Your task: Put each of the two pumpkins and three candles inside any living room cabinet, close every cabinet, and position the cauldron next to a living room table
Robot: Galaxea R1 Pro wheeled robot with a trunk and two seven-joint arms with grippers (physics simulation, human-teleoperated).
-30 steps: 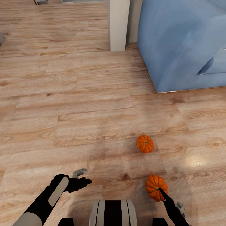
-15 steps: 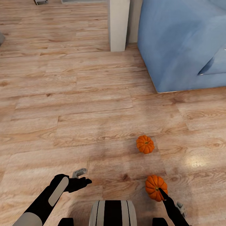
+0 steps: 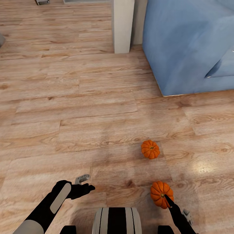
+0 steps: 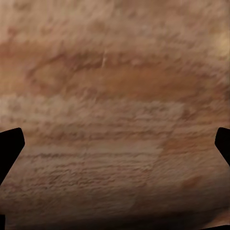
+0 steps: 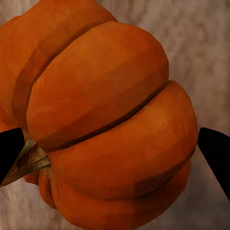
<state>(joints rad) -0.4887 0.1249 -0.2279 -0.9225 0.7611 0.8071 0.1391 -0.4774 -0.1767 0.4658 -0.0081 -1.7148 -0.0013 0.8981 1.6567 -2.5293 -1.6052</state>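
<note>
Here the right gripper [image 3: 167, 199] reaches onto the nearer pumpkin [image 3: 161, 194], which sits on the wooden floor [image 3: 81, 113] close to the robot's base. In the right wrist view that pumpkin [image 5: 103, 120] lies between the two dark fingertips [image 5: 218, 151] (stem beside one of them), but whether the gripper is clenched on it I cannot tell. The second pumpkin [image 3: 150, 149] rests farther out, toward the blue sofa [image 3: 188, 42]. The left gripper [image 3: 85, 184] hovers low over bare floor, fingers spread wide.
</note>
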